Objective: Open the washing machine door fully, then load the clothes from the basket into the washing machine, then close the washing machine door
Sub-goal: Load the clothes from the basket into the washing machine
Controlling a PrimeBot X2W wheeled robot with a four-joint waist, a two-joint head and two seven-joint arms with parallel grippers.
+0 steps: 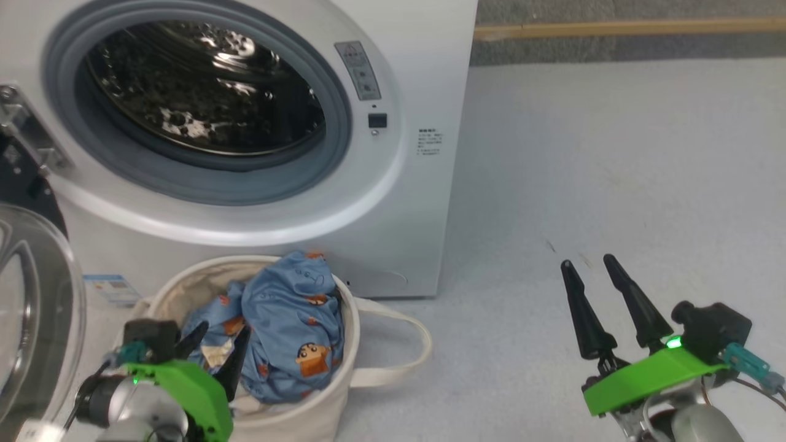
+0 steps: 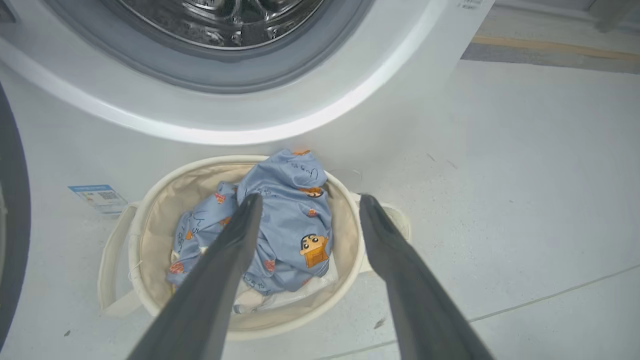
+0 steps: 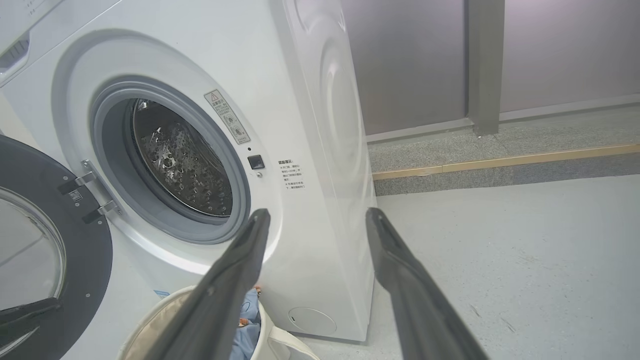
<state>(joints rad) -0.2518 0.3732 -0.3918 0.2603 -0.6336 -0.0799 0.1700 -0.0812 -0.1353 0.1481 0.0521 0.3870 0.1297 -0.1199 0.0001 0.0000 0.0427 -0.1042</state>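
washing machine (image 1: 417,202), blue label (image 1: 110,289) (illegible)

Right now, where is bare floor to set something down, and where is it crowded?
Free: the floor right of the machine, between its side, the back wall and the right gripper. Crowded: before the machine, where the basket of clothes sits under the drum mouth, with the open door to its left and the left gripper over it.

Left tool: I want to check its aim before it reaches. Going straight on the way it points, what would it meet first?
Most likely the front of the washing machine, around the drum mouth: the left tool, open, points mostly forward, over the clothes in the basket. How far off the machine lies is unclear.
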